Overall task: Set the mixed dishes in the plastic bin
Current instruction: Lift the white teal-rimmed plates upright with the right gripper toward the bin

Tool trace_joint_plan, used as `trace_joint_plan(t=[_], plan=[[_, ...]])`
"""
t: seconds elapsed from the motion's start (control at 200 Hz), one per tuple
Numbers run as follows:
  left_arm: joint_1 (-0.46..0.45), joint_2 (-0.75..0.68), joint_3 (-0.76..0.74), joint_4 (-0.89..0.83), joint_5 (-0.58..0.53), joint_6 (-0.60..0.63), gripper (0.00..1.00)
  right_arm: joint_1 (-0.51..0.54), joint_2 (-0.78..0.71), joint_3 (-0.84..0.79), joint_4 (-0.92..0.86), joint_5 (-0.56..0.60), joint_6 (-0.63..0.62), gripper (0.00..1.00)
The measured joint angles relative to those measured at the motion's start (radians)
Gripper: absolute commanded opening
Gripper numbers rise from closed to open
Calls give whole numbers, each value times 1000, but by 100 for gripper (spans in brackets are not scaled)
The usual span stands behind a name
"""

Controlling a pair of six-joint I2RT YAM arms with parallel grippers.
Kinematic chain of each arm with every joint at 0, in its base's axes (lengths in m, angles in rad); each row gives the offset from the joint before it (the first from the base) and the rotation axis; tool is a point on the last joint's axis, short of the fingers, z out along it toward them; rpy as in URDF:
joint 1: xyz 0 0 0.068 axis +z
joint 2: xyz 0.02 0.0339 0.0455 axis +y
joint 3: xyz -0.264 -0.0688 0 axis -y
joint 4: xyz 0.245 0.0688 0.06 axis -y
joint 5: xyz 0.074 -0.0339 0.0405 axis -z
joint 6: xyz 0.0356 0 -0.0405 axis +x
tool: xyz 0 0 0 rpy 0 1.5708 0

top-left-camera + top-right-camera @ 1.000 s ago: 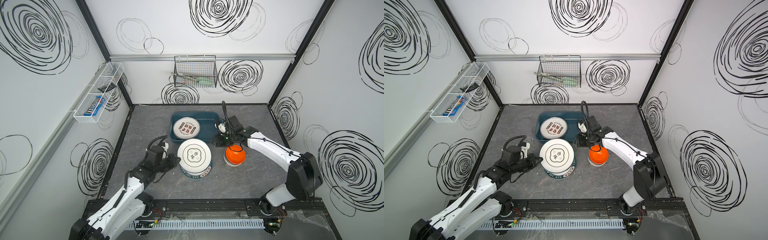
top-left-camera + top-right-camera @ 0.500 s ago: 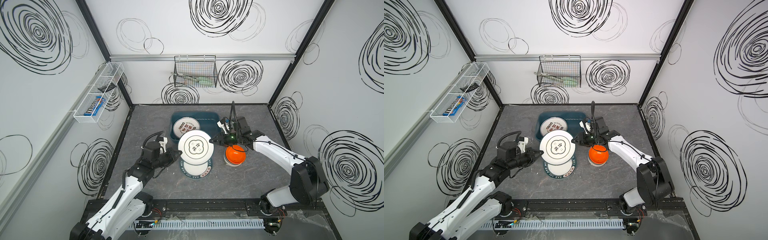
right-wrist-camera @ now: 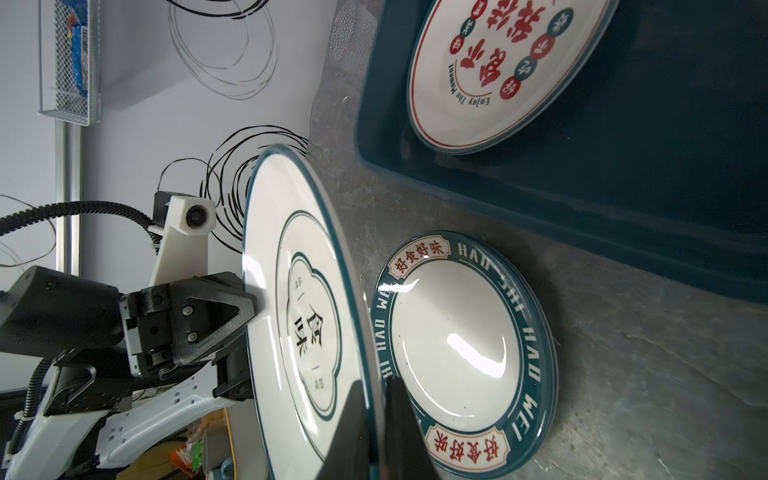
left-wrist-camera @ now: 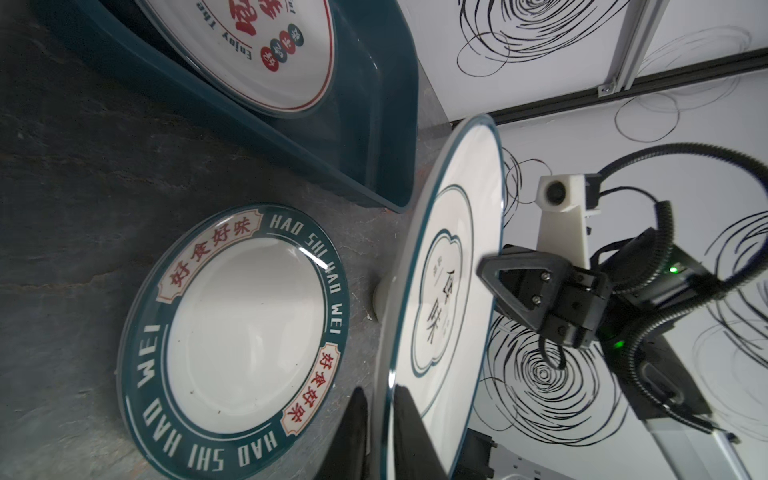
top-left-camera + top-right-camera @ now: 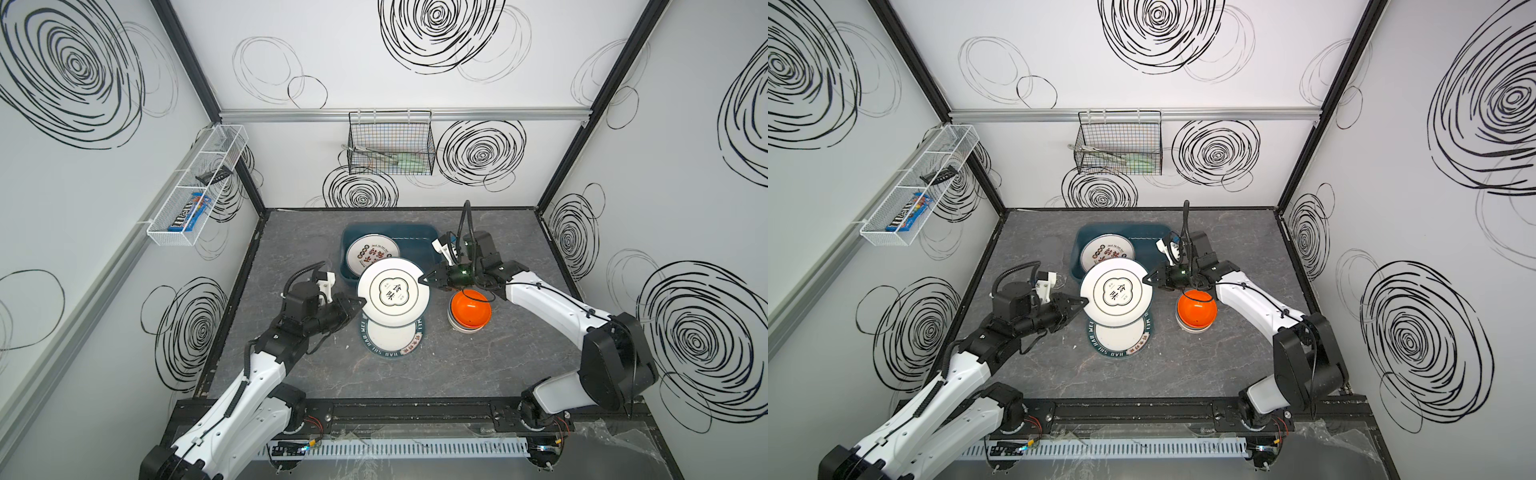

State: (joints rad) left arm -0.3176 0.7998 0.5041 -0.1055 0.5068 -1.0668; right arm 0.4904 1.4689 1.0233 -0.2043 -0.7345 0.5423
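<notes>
a second before, the white plate [image 5: 393,292] with the thin teal rim had been held by the left fingers above the green-rimmed plate [image 5: 390,347]. now it hung roughly level in the air above that plate, closer to the teal bin [image 5: 417,243]. the right fingers [image 5: 433,277], which had stood open near the orange bowl [image 5: 469,309], had closed on the plate's far rim. the left fingers [image 5: 351,306] straddled the opposite rim; whether they still pinched it or had begun to loosen, i could not tell. it looked like a handover to the right arm, which sat nearer the bin. one red-lettered plate [image 5: 372,254] already lay in the bin, while the green-rimmed plate and the bowl waited on the surface [image 5: 457,374].
</notes>
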Motion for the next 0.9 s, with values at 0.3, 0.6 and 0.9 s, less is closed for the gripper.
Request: trace_joint_plan(t=[0.3,0.6,0.9], plan=[[34,-47,-18,24,9,-5,74,-19,2,1,-2,24,0,1],[63,-111,-85,-3,9,4,96,-47,65,76,-14,57,0,1],[65,-166,-130,-37,10,22,96,-64,199,196,-14,89,32,1]])
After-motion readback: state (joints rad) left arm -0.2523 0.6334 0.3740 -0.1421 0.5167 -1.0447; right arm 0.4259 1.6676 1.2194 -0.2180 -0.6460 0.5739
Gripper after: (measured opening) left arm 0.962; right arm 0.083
